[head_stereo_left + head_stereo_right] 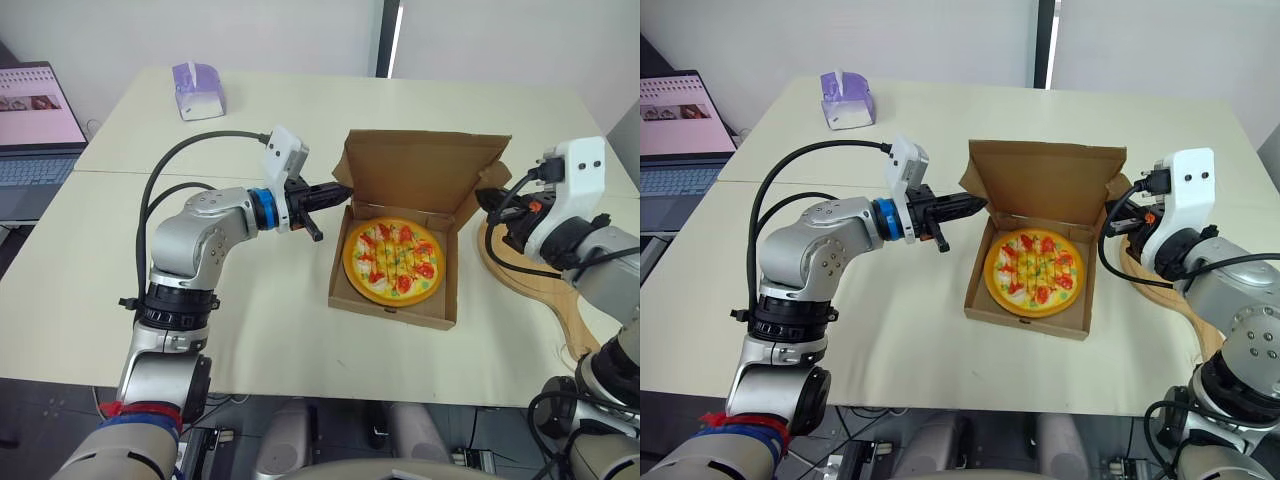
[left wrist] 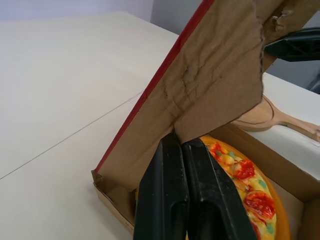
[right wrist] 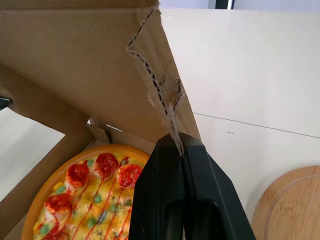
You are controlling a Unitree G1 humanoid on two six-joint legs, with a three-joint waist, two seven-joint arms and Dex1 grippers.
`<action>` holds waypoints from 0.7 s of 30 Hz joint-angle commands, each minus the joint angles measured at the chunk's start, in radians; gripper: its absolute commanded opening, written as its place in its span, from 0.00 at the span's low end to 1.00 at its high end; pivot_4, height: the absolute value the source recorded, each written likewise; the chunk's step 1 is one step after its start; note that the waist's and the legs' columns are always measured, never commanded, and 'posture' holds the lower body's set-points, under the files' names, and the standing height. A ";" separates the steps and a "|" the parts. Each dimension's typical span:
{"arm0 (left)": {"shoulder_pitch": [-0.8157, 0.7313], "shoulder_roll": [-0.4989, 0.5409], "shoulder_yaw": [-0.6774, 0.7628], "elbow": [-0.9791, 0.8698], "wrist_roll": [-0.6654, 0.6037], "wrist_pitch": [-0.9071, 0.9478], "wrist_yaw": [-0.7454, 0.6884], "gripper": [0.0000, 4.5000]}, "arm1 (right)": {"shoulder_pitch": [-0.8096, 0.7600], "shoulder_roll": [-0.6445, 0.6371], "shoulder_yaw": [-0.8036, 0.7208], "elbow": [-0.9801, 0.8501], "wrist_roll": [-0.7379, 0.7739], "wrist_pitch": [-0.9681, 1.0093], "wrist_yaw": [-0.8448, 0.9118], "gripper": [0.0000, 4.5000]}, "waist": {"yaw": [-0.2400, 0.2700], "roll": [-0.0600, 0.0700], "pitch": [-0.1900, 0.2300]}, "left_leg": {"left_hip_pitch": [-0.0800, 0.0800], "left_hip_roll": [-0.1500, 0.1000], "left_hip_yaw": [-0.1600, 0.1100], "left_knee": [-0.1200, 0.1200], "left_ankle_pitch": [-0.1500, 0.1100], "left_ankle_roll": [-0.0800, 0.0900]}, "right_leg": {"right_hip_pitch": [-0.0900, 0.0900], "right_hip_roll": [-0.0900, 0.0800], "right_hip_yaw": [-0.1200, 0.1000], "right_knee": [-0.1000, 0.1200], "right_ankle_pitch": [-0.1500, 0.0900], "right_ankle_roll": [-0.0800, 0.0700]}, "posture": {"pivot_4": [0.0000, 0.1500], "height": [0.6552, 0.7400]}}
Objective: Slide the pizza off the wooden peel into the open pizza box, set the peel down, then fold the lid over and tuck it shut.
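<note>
Left eye view from where I'm standing: the pizza [image 1: 393, 258] is lying flat inside the pizza box [image 1: 392, 306], which sits about mid-worktop [image 1: 270, 330]. The box's lid [image 1: 425, 165] is hinged along the 12 o'clock side and stands pretty much upright, with its inner face looking back toward 6 o'clock.

The wooden peel [image 1: 548, 285] is lying flat on the worktop just beside the box at 3 o'clock. Its long axis runs roughly 11 to 5 o'clock, round end nearer the box and handle pointing off toward 5. The right arm hides part of it.

The left gripper [image 1: 343, 192] comes in from 9 o'clock and has its fingers [image 2: 165, 190] pressed together, pinching the edge of the lid's left side flap. The right gripper [image 1: 492, 196] does the same from 3 o'clock. Its fingers [image 3: 210, 195] are squeezed together on the torn corner of the right side flap, just above the pizza's rim.

Other stuff around: a purple tissue box [image 1: 198, 90] way off at 10 o'clock and a laptop [image 1: 35, 120] out past 9 o'clock, both well apart from the box.
</note>
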 commanded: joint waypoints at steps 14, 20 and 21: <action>0.102 0.060 -0.021 -0.131 -0.046 -0.003 -0.048 0.00 | 0.129 0.101 -0.034 -0.170 0.034 0.021 0.022 0.01 | -0.011 0.000 0.000 | 0.001 0.000 0.000 0.000 0.000 0.000 | 0.000 0.000 0.001 0.000 0.000 0.000 | 1.00 0.75; 0.089 0.057 -0.001 -0.128 -0.056 -0.008 -0.034 0.00 | 0.074 0.136 -0.070 -0.159 0.061 0.021 0.015 0.01 | -0.011 0.000 0.000 | 0.001 0.000 0.000 0.000 0.000 0.000 | 0.000 0.001 0.000 0.000 0.000 0.000 | 1.00 0.75; 0.091 0.060 -0.002 -0.129 -0.056 -0.009 -0.036 0.00 | 0.085 0.133 -0.069 -0.160 0.069 0.021 0.015 0.01 | -0.011 0.000 0.000 | 0.001 0.000 0.000 0.000 0.000 0.000 | 0.000 0.000 0.000 0.000 0.000 0.000 | 1.00 0.75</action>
